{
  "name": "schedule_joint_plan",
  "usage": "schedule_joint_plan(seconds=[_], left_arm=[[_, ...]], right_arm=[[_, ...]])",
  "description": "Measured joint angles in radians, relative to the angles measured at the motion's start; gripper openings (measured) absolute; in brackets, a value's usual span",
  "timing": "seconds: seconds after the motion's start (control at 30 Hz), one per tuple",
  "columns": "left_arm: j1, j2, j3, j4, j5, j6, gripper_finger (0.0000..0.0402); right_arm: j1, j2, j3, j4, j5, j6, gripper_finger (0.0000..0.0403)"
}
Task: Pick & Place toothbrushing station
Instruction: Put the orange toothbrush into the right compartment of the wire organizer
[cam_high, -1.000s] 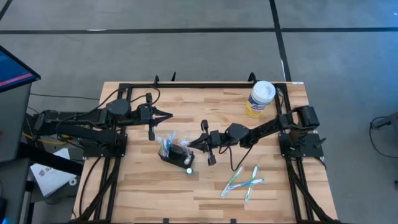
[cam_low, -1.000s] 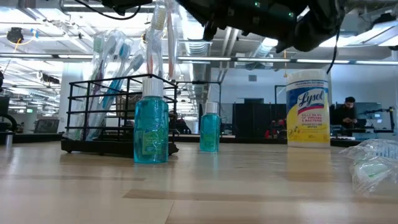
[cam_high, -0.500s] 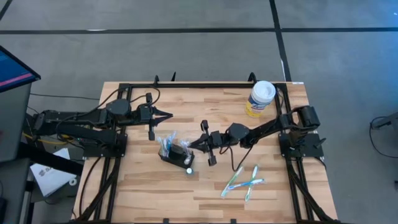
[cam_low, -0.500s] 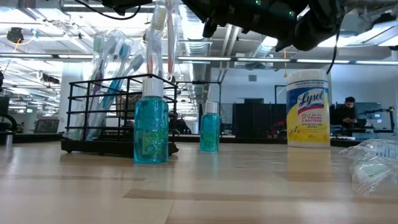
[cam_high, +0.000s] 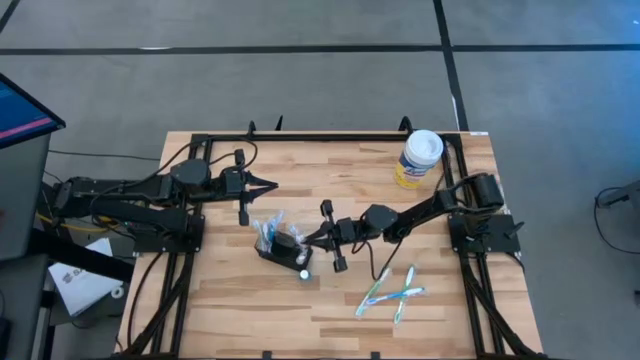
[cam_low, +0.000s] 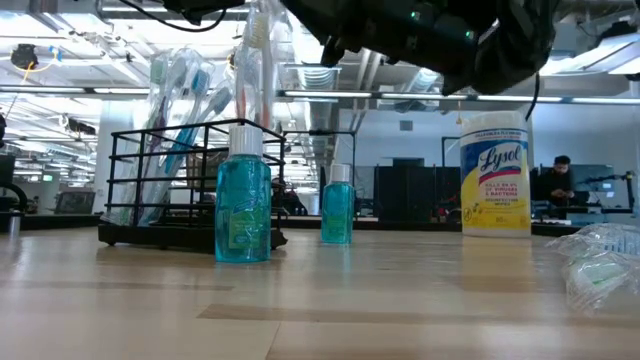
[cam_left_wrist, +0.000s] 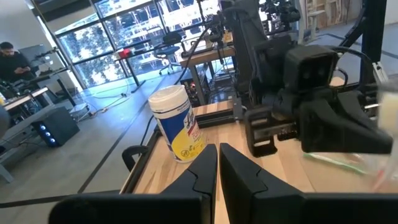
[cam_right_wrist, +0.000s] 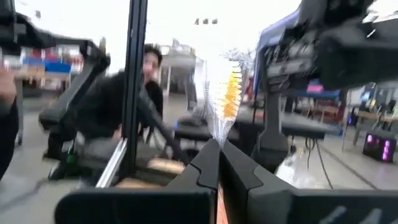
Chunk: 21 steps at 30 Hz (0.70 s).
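From above, the right gripper (cam_high: 308, 240) reaches across the pale wooden plank table (cam_high: 220, 300), its tip well above the toothbrushing station (cam_high: 281, 246), a small black wire-frame holder below the fingers. Wrapped toothbrushes (cam_high: 267, 229) stand in the holder, and a small bottle (cam_high: 303, 272) sits just beside it. In front of the right gripper's arm, loose toothbrushes (cam_high: 392, 290) in clear wrap lie crossed; a yellow canister (cam_high: 418, 158) with a white lid stands well apart from it, at the far edge. The left gripper (cam_high: 268, 183) waits near the holder, apart from it.

At table height, the station (cam_low: 170, 185) shows as thin black bars forming an open rectangular cage, with glossy wrapped brushes rising from it. A translucent teal bottle (cam_low: 243, 205) stands in front, touching or nearly so; a second one (cam_low: 336, 204) sits farther back. The cylindrical canister (cam_low: 495, 175) stands off to the side.

The left wrist view shows its fingers (cam_left_wrist: 198, 171) pressed together, the canister (cam_left_wrist: 176, 122) beyond them.

The right wrist view shows its fingers (cam_right_wrist: 206, 163) pressed together, a wrapped brush with yellow bristles (cam_right_wrist: 225, 102) rising just past their tips, blurred.
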<state>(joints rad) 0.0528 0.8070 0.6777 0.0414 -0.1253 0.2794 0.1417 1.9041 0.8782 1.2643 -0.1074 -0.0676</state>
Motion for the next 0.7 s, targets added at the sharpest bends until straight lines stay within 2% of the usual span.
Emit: schedule_joint_plan(seconds=[0.2, 0.7], left_arm=[[0.0, 0.0, 0.0, -0.002, 0.0, 0.0, 0.0012], [0.0, 0.0, 0.0, -0.004, 0.0, 0.0, 0.0012]], right_arm=[[-0.025, 0.049, 0.001, 0.074, -0.024, 0.035, 0.0], [-0.024, 0.053, 0.0, 0.024, -0.034, 0.03, 0.0]])
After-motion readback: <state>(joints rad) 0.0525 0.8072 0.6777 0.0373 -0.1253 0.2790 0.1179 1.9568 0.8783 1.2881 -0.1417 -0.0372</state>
